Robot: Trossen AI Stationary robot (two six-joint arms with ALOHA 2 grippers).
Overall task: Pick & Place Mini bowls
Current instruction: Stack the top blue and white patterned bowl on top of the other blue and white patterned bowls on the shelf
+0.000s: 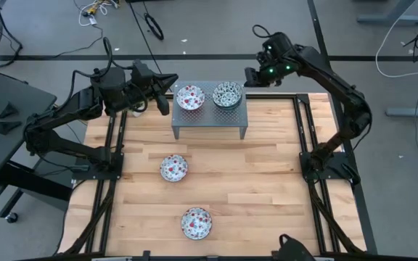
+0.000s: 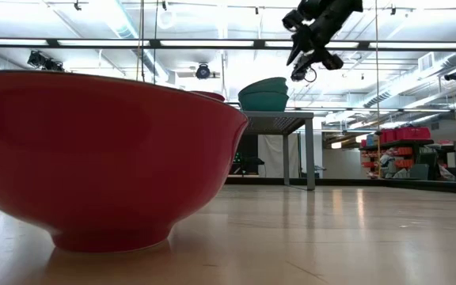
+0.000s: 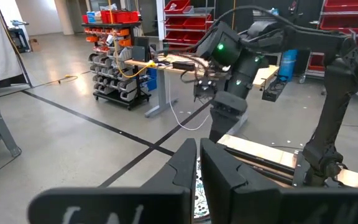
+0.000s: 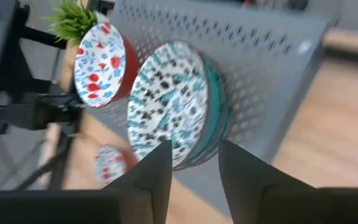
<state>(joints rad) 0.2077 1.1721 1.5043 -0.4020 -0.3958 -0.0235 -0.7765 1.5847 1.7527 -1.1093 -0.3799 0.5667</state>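
Observation:
On the grey perforated stand (image 1: 209, 123) sit a red-patterned mini bowl (image 1: 190, 97) and a green-teal one (image 1: 227, 94), which in the low view rests nested in a second teal bowl (image 2: 264, 95). Two more red mini bowls stand on the tabletop, one mid-table (image 1: 173, 167) and one near the front edge (image 1: 196, 222). My right gripper (image 1: 251, 76) hovers open, above and just to the right of the green bowls (image 4: 173, 106), touching nothing. My left gripper (image 1: 167, 88) is shut, level and empty, beside the stand's left end.
The near red bowl (image 2: 109, 150) fills the low view's foreground. Black frame rails (image 1: 303, 145) run along both table sides. Bare wood lies right of the two table bowls. Cables and shelving lie on the floor beyond the far edge.

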